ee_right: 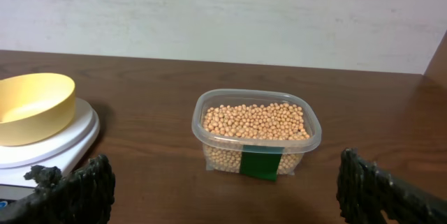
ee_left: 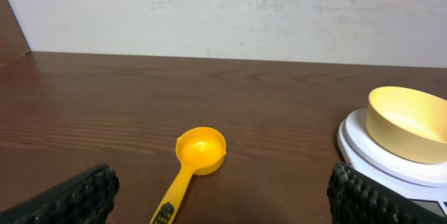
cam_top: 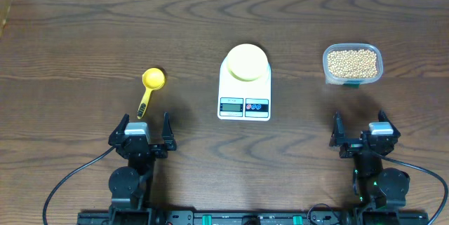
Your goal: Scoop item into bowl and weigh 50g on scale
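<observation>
The tan beans [cam_top: 352, 62] fill a clear plastic tub [cam_top: 353, 78] at the right; they also show in the right wrist view [ee_right: 255, 121]. The pale yellow bowl [cam_top: 245, 62] stands empty on the white scale [cam_top: 244, 101] at the middle; both show in the left wrist view, the bowl [ee_left: 406, 123] on the scale [ee_left: 370, 155]. A bright yellow scoop [cam_top: 149, 87] lies left of the scale, empty, and in the left wrist view [ee_left: 195, 158]. My left gripper [cam_top: 143, 128] is open and empty just short of the scoop's handle. My right gripper [cam_top: 360, 132] is open and empty, short of the tub.
The brown wooden table [cam_top: 84, 43] runs back to a pale wall [ee_left: 230, 11]. A green label [ee_right: 262, 163] is on the tub's near side. The table's far left corner edge shows in the overhead view [cam_top: 7, 8].
</observation>
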